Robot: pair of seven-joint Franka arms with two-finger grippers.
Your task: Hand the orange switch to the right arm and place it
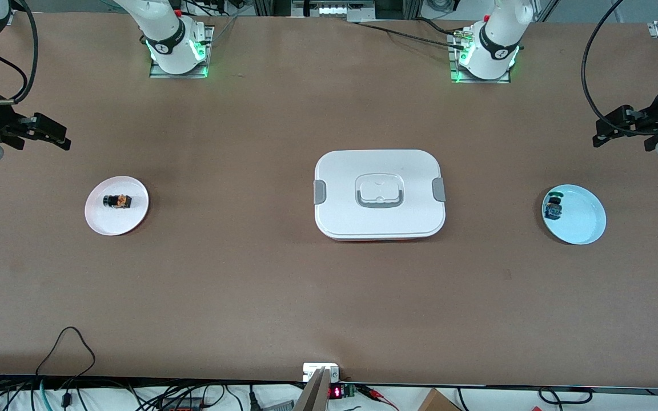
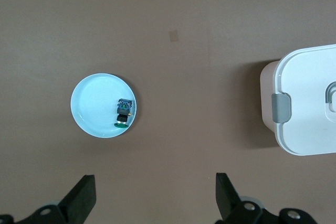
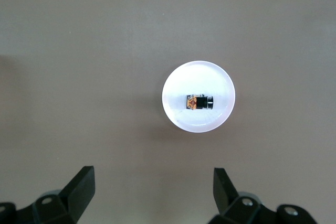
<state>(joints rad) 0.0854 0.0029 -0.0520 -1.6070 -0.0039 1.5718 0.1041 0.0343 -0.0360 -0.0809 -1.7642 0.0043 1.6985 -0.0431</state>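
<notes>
Both hands open, empty: right hand (image 3: 152, 190) above table nr orange switch (image 1: 117, 201) on white plate (image 1: 135, 220); left hand (image 2: 155, 195) idle.

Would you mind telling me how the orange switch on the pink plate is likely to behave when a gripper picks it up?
The orange switch looks like a small, stiff, blocky part, so it probably won't bend. It seems light and might skid on the smooth pink plate if nudged. Lying on its side with a rounded black end, it could perhaps roll slightly.
</notes>
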